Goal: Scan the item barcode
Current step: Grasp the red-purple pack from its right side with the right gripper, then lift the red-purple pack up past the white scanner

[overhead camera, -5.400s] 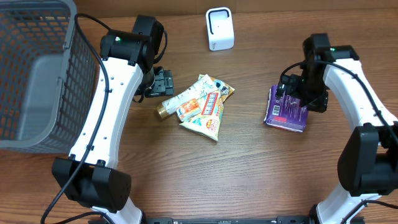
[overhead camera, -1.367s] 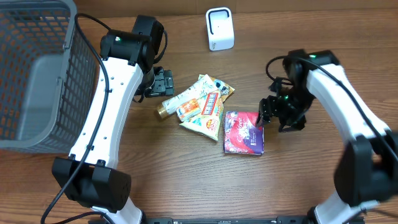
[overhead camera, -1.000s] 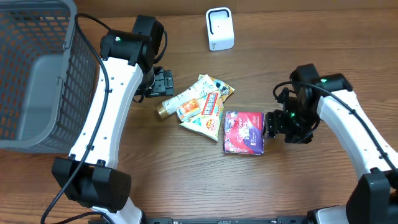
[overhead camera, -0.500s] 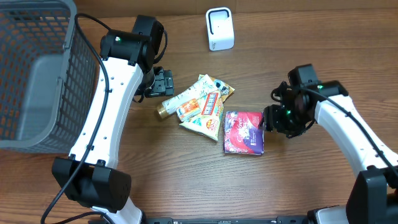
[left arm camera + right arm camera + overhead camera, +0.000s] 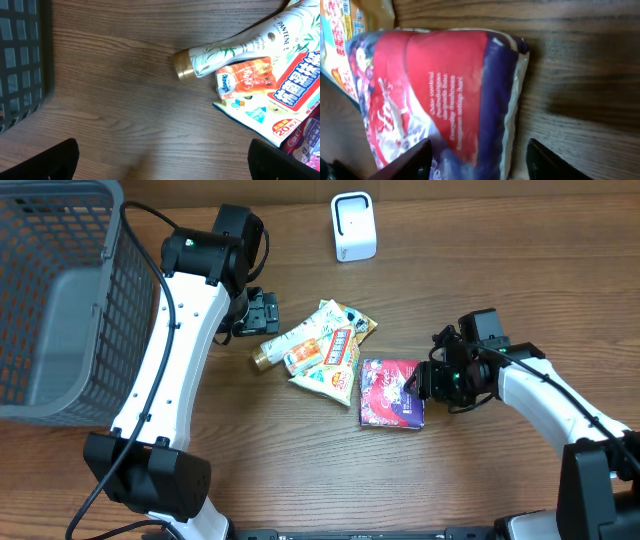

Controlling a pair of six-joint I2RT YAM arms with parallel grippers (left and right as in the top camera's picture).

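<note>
- Two arms are seen at the wooden table (image 5: 300,480), one on each side, and the action is all on the right.
- The right gripper (image 5: 425,380) is held low at the right edge of the red and purple packet (image 5: 392,392).
- That packet is laid flat near the middle of the table, just right of a small pile of goods.
- From the right wrist view, the packet's end is framed between the two fingers (image 5: 547,162).
- The jaws are parted, and a strip of bare wood is seen between one finger and the packet's edge, so nothing is clamped.
- The packet's red face, with pale print on it, is turned upward.
- The white scanner (image 5: 353,226) is stood at the far edge of the table, well apart from the packet.
- The left gripper (image 5: 262,313) is held spread wide and empty, near the gold cap of a pale tube (image 5: 290,340).
- The tube is laid slantwise, with a small orange pack (image 5: 303,358) touching it.
- A yellow and blue snack bag (image 5: 338,370) is laid beside them, just left of the packet.
- The grey mesh basket (image 5: 130,280) is set at the far left, beside the left arm.
</note>
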